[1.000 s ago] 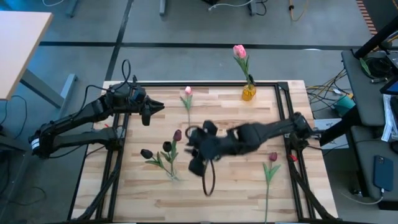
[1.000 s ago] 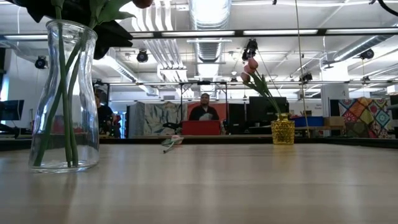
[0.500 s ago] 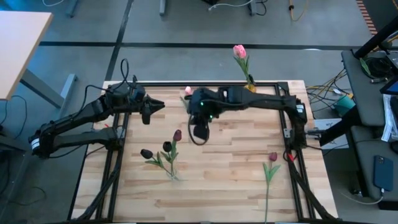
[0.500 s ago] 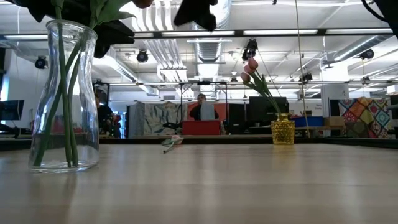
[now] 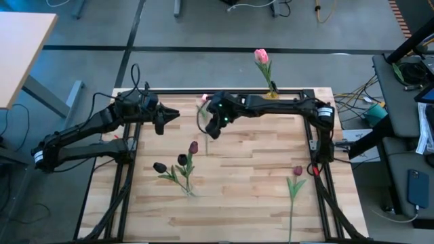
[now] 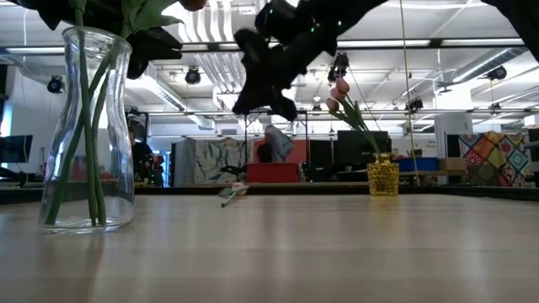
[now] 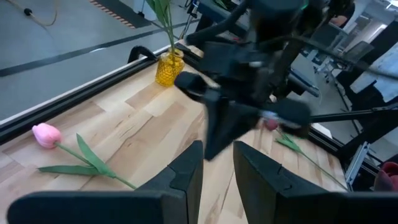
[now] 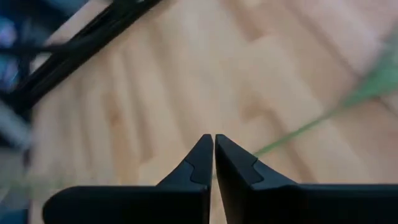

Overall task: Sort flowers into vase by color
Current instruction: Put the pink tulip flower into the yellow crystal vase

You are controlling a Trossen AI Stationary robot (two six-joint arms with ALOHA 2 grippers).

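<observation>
A light pink tulip lies near the table's far edge, its stem passing under my right gripper. That gripper hovers shut above the stem and touches nothing. It also shows in the low view and in its wrist view. My left gripper waits open at the far left, aimed at the pink tulip. Pink tulips stand in a yellow vase. Dark maroon tulips stand with their stems in a clear glass vase. One maroon tulip lies near the right edge.
Black frame rails run along the table's left, right and far edges. Bare wood lies between the maroon tulips and the single tulip on the right. A person shows in the room beyond the table.
My right gripper has swung from over the table's middle toward the far edge and now hangs over the pink tulip's stem. Its arm, which reached across the table's middle, now lies along the far rail. The flowers have stayed where they were.
</observation>
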